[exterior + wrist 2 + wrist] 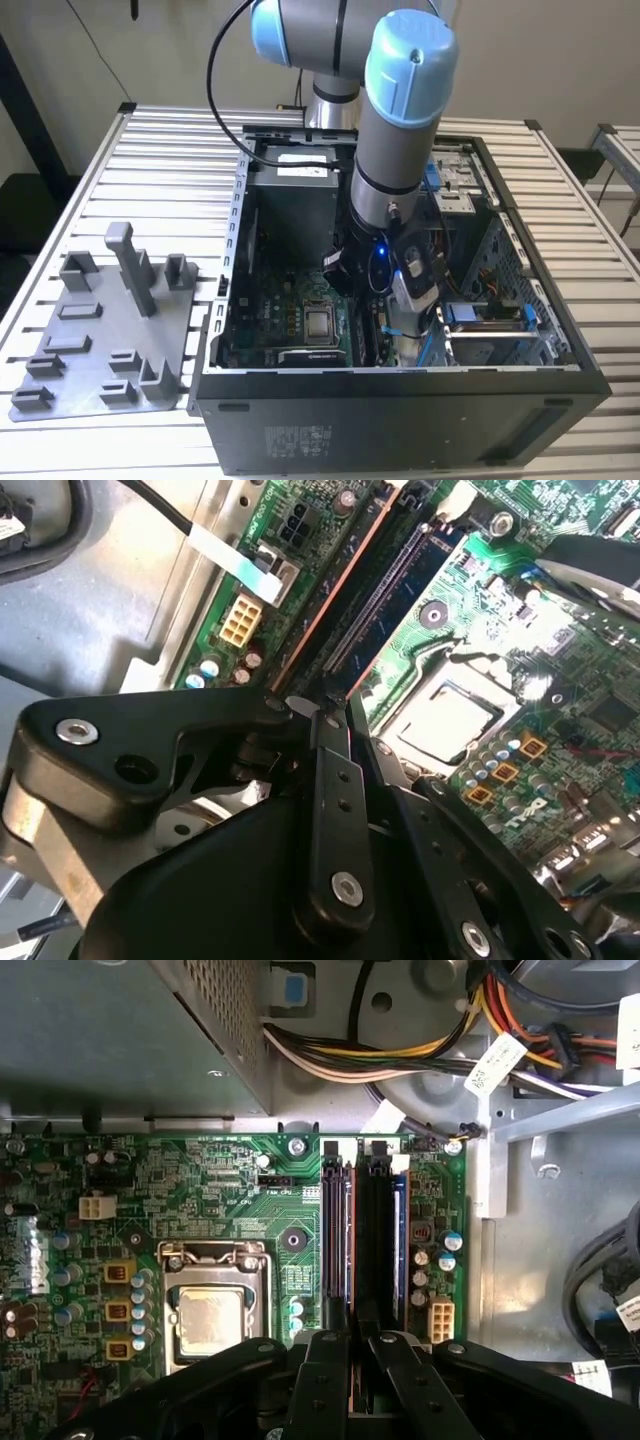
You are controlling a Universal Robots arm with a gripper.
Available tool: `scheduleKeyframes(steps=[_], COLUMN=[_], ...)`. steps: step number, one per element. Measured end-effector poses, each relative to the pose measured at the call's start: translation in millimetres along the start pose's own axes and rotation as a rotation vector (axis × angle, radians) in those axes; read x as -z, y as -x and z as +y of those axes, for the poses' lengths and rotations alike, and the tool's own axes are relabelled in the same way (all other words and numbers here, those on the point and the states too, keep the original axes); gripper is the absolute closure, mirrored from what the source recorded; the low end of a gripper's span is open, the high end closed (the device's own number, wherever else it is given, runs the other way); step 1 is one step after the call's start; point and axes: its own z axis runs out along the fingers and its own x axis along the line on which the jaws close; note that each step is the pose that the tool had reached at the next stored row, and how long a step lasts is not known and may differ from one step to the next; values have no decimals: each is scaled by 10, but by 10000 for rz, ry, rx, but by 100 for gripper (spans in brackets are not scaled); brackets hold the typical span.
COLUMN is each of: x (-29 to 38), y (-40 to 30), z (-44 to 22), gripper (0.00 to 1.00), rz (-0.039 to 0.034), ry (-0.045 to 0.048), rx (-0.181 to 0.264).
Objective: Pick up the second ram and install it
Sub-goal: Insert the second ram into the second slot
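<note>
My gripper (352,285) reaches down inside the open computer case, over the memory slots of the green motherboard (290,320). In both wrist views the black fingers (328,1360) converge on the near end of the second ram (375,1240), a long dark stick standing on edge in a slot. In the second wrist view the ram (345,610) runs away from the fingertips (322,725), between a copper-edged slot and a blue slot (415,575). The gripper (360,1340) looks shut on the stick's end.
The metal processor socket (210,1315) lies beside the slots. A bundle of coloured cables (400,1060) and the power supply box (295,190) sit at the case's far end. A grey holder tray (100,340) with upright blocks rests on the slatted table at the exterior view's left.
</note>
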Motion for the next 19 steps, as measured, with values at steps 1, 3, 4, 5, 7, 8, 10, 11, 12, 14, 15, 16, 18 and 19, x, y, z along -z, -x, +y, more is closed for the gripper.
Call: scheduleKeyframes(steps=[1, 3, 4, 5, 7, 8, 10, 11, 12, 14, 15, 16, 18, 19], x=[-6, -8, -9, -9, -10, -10, -11, -11, -11, -11, -11, 9, 98, 144], y=[0, -1, -1, -1, 0, -1, 0, 0, -1, -1, 0, 0, 0, 0], z=[0, 0, 0, 1, 1, 1, 1, 1, 1, 1, 1, 2, 6, 8], gripper=[86, 86, 86, 86, 86, 86, 86, 84, 84, 78, 71, 71, 71, 71], rz=[-1, 1, 0, 0, 0, 0, 1, 0, 1, 1, 0, -1, -1, 0], ry=[2, 2, 3, 3, 4, 5, 5, 4, 5, 5, 2, 4, 4, 1], rx=[0, -2, -2, -2, -2, -1, -1, -1, -2, -2, -2, -2, -4, -4])
